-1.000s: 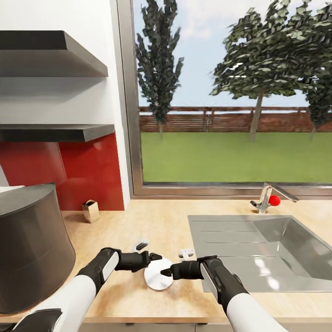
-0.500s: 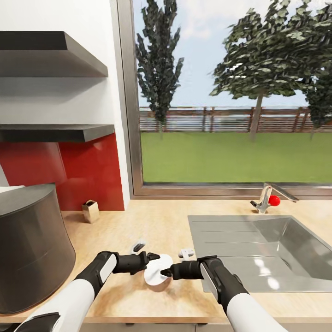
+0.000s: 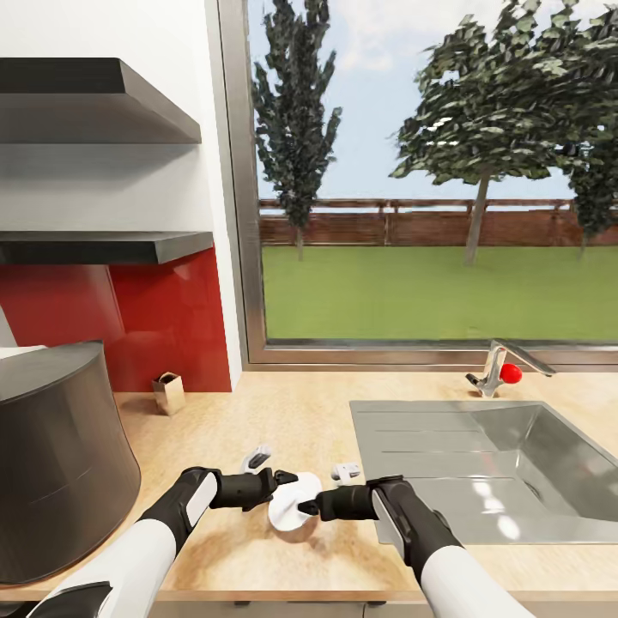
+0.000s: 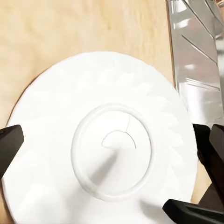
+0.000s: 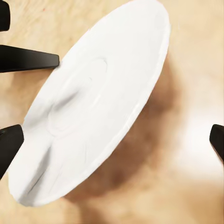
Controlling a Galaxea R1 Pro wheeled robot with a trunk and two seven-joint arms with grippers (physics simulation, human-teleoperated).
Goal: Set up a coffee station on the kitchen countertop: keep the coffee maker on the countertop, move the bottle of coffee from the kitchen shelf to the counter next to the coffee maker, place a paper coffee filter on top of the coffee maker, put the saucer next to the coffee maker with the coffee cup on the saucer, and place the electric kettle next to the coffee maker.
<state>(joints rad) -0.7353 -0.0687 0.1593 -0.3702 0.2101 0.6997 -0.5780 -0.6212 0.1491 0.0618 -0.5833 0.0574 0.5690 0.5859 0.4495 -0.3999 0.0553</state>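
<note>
A: Status req'd: saucer (image 3: 294,508) posn. and both end effectors.

B: Saucer is seen tilted, raised off the bench (image 3: 283,412), between the two arms, just L of the sink (image 3: 481,468). In the right wrist view it stands on a slant w/ a shadow on the wood below; whether its low edge touches the bench cannot be told.

A: L end effector (image 3: 287,478)?

B: Fingers are spread and straddle the saucer's far rim in the left wrist view; the rim is not gripped and contact is not confirmed.

A: R end effector (image 3: 306,508)?

B: Spread wide; one dark fingertip (image 5: 29,59) is seen right at the saucer's edge, the other well apart. Not clamped.

A: Key relation for next move?

B: Saucer lies directly ahead of both, each about equally near. Coffee maker (image 3: 56,455) stands well to the L, on the L arm's side, so carriage leftward by the L arm is judged the sensible route. Saucer to be levelled before set-down.

A: Labels, text?

B: None legible on saucer, coffee maker, or the small metal holder (image 3: 169,392) by the red splashback.
</note>
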